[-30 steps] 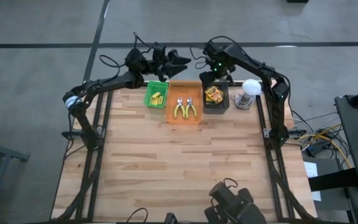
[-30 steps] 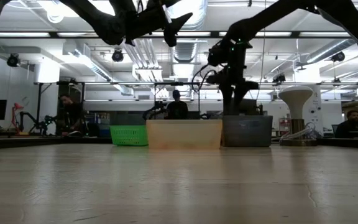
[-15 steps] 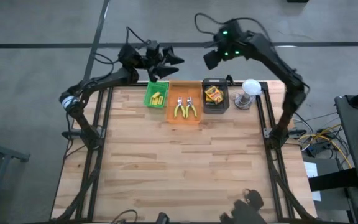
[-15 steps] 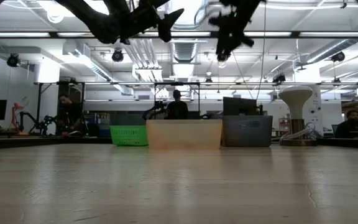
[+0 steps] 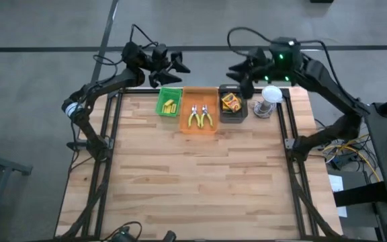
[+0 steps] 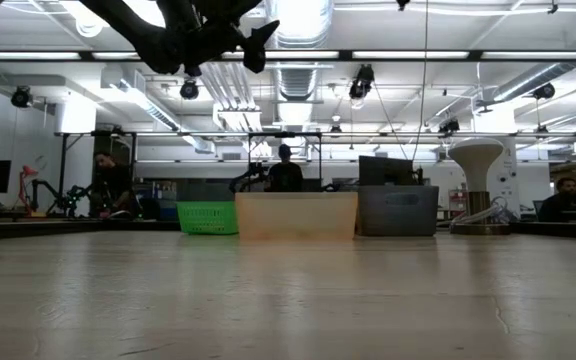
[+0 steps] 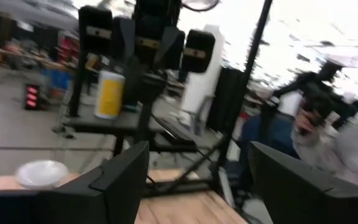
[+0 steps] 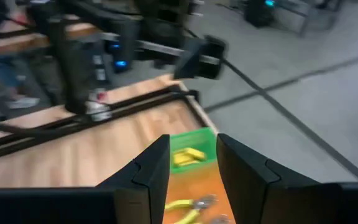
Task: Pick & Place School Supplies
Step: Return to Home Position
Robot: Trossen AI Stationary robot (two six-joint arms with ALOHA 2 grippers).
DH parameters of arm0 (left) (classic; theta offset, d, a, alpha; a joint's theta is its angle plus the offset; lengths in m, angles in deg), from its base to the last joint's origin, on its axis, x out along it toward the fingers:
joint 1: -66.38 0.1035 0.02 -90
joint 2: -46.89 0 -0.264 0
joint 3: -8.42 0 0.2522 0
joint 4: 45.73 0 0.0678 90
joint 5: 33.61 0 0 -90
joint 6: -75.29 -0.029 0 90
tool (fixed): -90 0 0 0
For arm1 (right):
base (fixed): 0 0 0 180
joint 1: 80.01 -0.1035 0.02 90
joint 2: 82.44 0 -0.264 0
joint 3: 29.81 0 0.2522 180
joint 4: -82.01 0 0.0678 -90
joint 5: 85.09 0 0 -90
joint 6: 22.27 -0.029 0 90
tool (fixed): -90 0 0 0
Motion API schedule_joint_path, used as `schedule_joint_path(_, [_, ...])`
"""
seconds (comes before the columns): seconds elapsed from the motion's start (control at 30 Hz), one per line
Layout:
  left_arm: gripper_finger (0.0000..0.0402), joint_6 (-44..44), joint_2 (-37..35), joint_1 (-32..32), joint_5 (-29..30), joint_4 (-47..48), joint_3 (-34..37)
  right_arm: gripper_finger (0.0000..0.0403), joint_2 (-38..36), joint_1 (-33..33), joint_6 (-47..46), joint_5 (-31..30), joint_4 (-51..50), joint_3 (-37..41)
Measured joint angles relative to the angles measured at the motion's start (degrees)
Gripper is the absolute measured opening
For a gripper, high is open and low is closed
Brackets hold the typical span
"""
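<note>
Left end effector (image 5: 180,64) and right end effector (image 5: 237,71), both released and empty, hang past the desk (image 5: 193,175) edge, apparently because sorting is done: crayon boxes (image 5: 230,102) lie in the black tray (image 5: 233,120) just beside the right one, pliers (image 5: 199,116) between both, blocks (image 5: 169,105) near the left.

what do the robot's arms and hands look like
Both arms are dark, slim and jointed. The left arm has a pale band near its base and a black cable looping above its wrist. The right arm shows a green light near its wrist and its own looping black cable. The left hand and right hand each end in two dark, angular fingers.
</note>
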Motion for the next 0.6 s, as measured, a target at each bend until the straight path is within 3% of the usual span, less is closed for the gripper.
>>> schedule_joint_path(0.17, [0.0280, 0.71, 0.00, -0.08, -3.68, 1.43, 0.02, 0.0123, -4.94, -4.44, -0.42, 0.59, 0.79, 4.97])
schedule_joint_path(0.27, [0.0280, 1.83, -0.01, -0.13, -2.99, 1.63, 0.02, 0.0125, -7.45, -6.60, -6.77, 0.57, 1.18, 8.76])
schedule_joint_path(0.37, [0.0280, 3.37, -0.02, -0.07, -2.87, 2.33, 0.02, 0.0129, -9.37, -9.28, -3.39, 1.74, 6.16, 13.89])
schedule_joint_path(0.5, [0.0280, 2.23, -1.18, -0.06, -4.94, 2.32, 0.62, 0.0134, -11.19, -12.19, -0.11, 12.29, 23.06, 22.42])
schedule_joint_path(0.6, [0.0280, -3.34, -4.68, -0.80, -1.64, 1.89, 3.01, 0.0134, -11.83, -12.89, -0.39, 20.39, 34.41, 28.71])
